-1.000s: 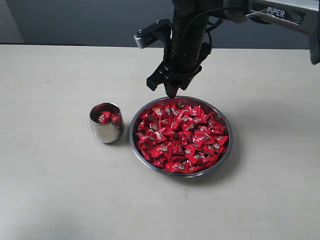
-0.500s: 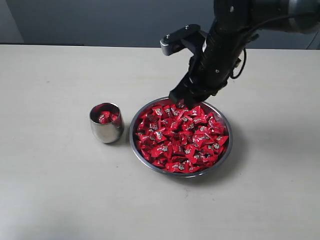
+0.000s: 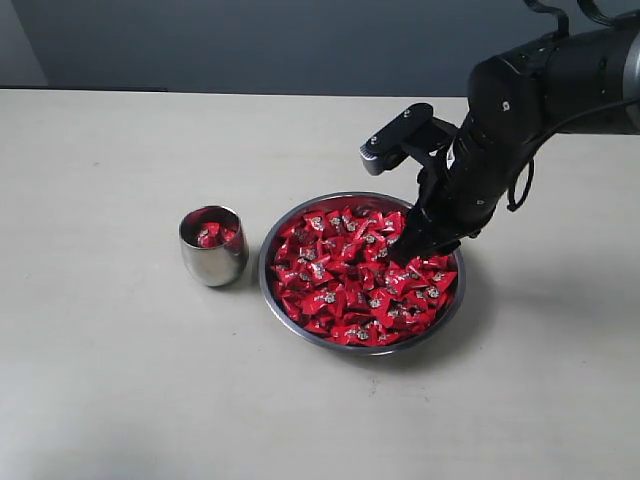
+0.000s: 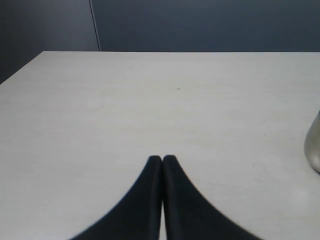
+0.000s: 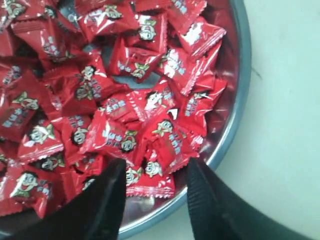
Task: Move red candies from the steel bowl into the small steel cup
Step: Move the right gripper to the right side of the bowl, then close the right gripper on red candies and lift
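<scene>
The steel bowl (image 3: pixel 264 285) sits mid-table, heaped with red candies (image 3: pixel 350 275). To its left stands the small steel cup (image 3: pixel 212 262), with a few red candies inside. My right gripper (image 3: pixel 408 250) reaches down onto the right part of the heap. In the right wrist view the right gripper (image 5: pixel 156 167) is open, its fingers straddling red candies (image 5: pixel 125 65) just inside the bowl's rim (image 5: pixel 241 85). The left gripper (image 4: pixel 162 159) is shut on nothing above bare table, with the cup's side (image 4: pixel 314 150) just showing; this gripper is outside the exterior view.
The beige table (image 3: pixel 120 380) stretches around the bowl and cup. Its far edge meets a dark wall (image 3: pixel 200 40). My right arm's black body (image 3: pixel 520 110) hangs over the table's right rear.
The right arm has swung from the bowl's far left rim to the right and come down onto the candies on the bowl's right side. Cup and bowl have not moved.
</scene>
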### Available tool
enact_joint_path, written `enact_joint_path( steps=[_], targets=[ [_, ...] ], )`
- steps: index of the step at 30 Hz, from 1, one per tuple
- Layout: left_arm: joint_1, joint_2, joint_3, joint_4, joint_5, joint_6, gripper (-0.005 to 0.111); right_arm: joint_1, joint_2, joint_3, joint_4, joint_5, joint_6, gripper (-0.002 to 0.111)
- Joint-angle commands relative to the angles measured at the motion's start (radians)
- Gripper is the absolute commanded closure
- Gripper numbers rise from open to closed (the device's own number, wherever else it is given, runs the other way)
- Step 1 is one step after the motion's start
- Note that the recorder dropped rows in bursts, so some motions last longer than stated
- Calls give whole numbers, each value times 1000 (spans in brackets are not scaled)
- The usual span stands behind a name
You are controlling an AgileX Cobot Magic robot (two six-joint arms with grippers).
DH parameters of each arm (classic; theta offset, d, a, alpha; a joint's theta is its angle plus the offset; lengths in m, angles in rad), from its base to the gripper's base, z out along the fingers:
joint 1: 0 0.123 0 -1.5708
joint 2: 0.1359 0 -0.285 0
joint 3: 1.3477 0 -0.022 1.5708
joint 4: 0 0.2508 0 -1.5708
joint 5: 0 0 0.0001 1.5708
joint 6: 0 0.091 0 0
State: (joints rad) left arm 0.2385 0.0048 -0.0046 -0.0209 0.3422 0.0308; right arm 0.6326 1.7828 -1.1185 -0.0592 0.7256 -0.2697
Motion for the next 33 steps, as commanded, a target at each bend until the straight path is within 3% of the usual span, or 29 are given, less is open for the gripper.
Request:
enact_joint_path(
  steps=[1,12,20,26,33],
  targets=[
    [-10,-5,5,-1,-8,-1,106,-4,-11,3,-21,-70,-18,69],
    [-10,-5,5,-1,-8,-1,106,-4,-11,3,-76,-88,-25,69],
    [-10,-5,5,-1,-8,-1,106,-4,-11,-4,-94,-74,-235,69],
    [-10,-5,5,-1,-8,-1,106,-4,10,-5,-88,-19,-331,87],
    [-10,-5,5,-1,-8,-1,106,-4,62,-27,-88,-16,-310,88]
  ],
)
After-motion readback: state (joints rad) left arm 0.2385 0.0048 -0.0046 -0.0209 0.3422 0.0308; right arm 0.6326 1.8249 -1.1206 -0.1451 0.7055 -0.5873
